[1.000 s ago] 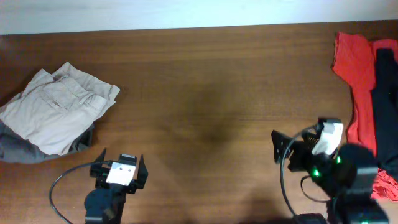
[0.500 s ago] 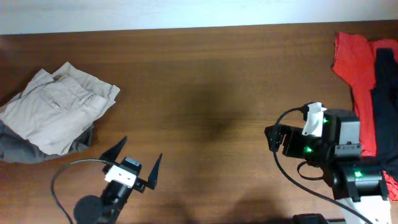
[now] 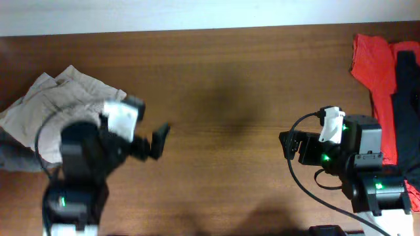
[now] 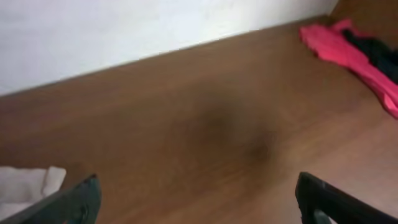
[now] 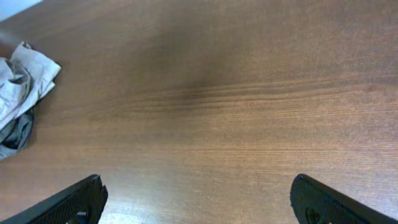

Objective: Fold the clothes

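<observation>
Overhead: the brown desk (image 3: 223, 78) carries two heaps well apart. At the far right edge the black T-shirt (image 3: 407, 85) lies as a dark strip on top of the red garments (image 3: 371, 72), unfolded and partly cut off by the frame. At the left end a pile of beige trousers (image 3: 46, 108) sits on something grey (image 3: 13, 157). The left arm (image 3: 82, 157), blurred, hangs over the near side of that pile, with one dark finger pointing toward the middle of the desk. The right arm (image 3: 357, 160) stands near the red garments and reaches toward the bare middle.

Left wrist: the left tool (image 4: 199, 205) is spread wide with nothing between its jaws, only bare wood below. The T-shirt shows far off in the top right corner, dark against the red cloth; a bit of pale fabric sits at the lower left edge.

Right wrist: the right tool (image 5: 199, 199) is likewise gaping and holds nothing, above bare wood. The beige trousers and the grey cloth lie at the left edge, well away from its fingers
</observation>
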Robot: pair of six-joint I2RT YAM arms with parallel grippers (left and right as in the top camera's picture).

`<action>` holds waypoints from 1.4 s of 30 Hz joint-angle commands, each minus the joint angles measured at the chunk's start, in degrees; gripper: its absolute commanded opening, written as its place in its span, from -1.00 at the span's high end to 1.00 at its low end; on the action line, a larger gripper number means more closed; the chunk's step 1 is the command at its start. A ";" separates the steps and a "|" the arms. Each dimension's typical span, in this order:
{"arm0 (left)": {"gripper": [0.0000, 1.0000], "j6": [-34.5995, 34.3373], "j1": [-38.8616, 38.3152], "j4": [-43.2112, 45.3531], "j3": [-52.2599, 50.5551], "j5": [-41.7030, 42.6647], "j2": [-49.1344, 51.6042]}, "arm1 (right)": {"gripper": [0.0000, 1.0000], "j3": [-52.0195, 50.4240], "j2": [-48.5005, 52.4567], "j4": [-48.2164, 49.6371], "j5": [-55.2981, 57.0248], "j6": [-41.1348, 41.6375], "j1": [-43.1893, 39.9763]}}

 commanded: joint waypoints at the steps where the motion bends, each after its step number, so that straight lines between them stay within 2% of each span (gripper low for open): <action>1: -0.99 -0.37 0.09 -2.75 8.02 1.16 7.96 | -0.97 0.70 -0.37 -0.66 -0.37 -1.05 -0.15; 6: -0.99 -0.35 0.09 -1.88 9.29 5.62 13.46 | -0.97 0.72 -0.83 -0.24 -0.35 -1.03 -0.17; 20: -0.99 -0.31 0.09 -2.10 9.29 4.17 14.71 | -0.98 0.70 -1.36 -3.52 -0.55 -1.03 -0.15; 21: -0.94 -0.31 0.09 -2.62 9.29 3.56 14.71 | -0.98 0.70 -1.40 -3.67 -0.55 -1.05 -0.15; 23: -0.69 1.01 0.09 -4.96 9.29 2.95 14.71 | -1.00 0.70 -2.08 -3.96 -0.55 -1.20 -0.15; 25: -0.57 1.88 0.09 -6.82 9.29 2.64 14.71 | -0.99 0.70 -3.65 -3.96 -0.52 -2.12 -0.15; 27: -0.59 1.86 0.09 -8.13 9.29 2.27 14.69 | -0.99 0.70 -6.29 -3.91 -0.28 -2.40 -0.15; 29: -0.86 1.84 0.09 -8.48 9.29 1.79 14.71 | -0.98 0.70 -9.33 -3.87 -0.04 -2.56 -0.17; 30: -0.92 1.84 0.09 -8.46 9.29 1.22 14.71 | -0.98 0.70 -10.69 -3.89 0.24 -2.56 -0.17; 36: -0.99 1.84 0.07 -7.48 9.29 1.81 14.71 | -0.98 0.70 -17.42 -3.91 1.22 -2.54 -0.17; 42: -0.99 1.86 0.09 -7.50 9.29 4.90 14.71 | -0.98 0.70 -17.92 -3.67 0.94 -2.29 -0.15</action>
